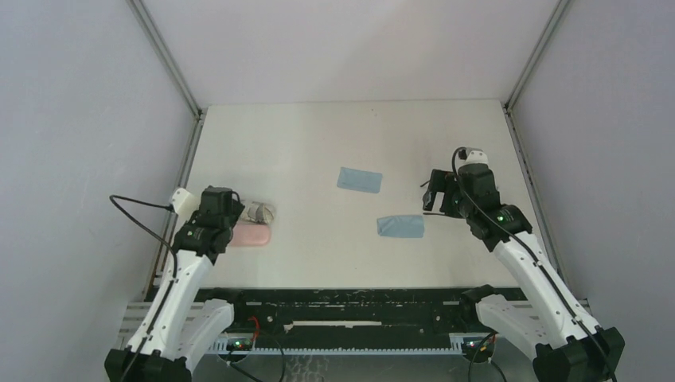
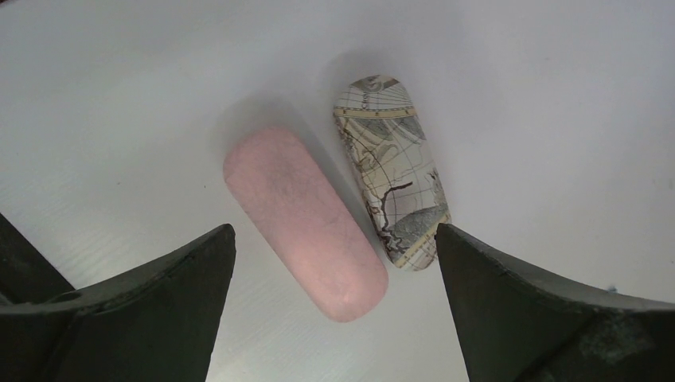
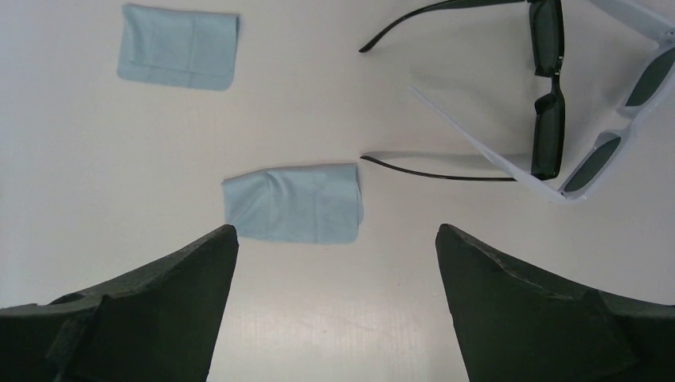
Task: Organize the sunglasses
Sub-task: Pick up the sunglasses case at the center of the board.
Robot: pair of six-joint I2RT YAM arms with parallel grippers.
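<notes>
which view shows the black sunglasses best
Right wrist: black sunglasses lie open, lenses and temples clear, by a white pair. Top view: not discernible near the right arm. Left wrist: only a pink case and a patterned case.

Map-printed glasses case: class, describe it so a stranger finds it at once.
Go to the white table, left side: two oblong cases lie side by side. The beige map-printed case is yours; the plain pink case is not.

No legible txt or nos. anywhere; map-print case [image 2: 390, 171] shows only unreadable marks.
</notes>
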